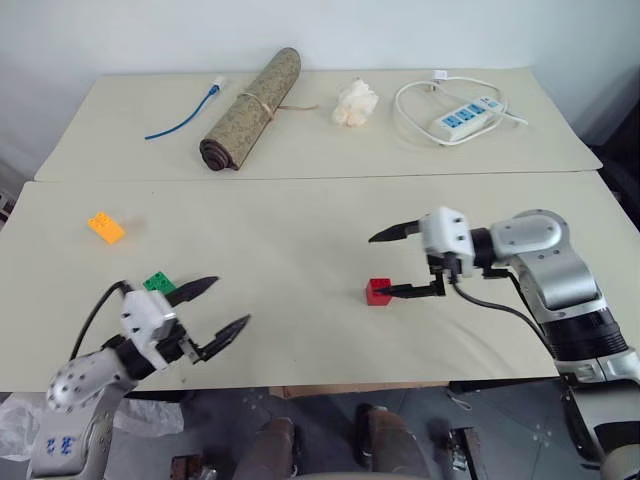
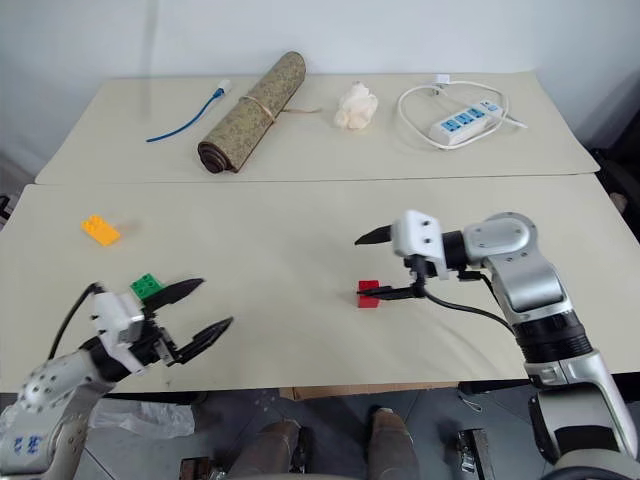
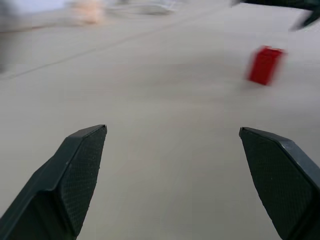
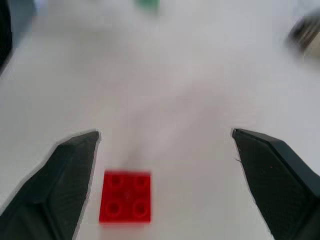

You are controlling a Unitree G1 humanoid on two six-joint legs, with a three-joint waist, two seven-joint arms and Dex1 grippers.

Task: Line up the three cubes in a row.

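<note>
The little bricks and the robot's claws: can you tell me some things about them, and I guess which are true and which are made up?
1. The red brick sits on the table, not squeezed by any claw. True.
2. The right gripper is shut tight. False: its two black fingers stand wide apart, with the red brick just by the lower fingertip.
3. The green brick lies close to the left gripper. True.
4. The orange-yellow brick is stacked on the green one. False: it lies alone, farther back on the table.
5. The three bricks already make a row. False: they are spread far apart.
</note>
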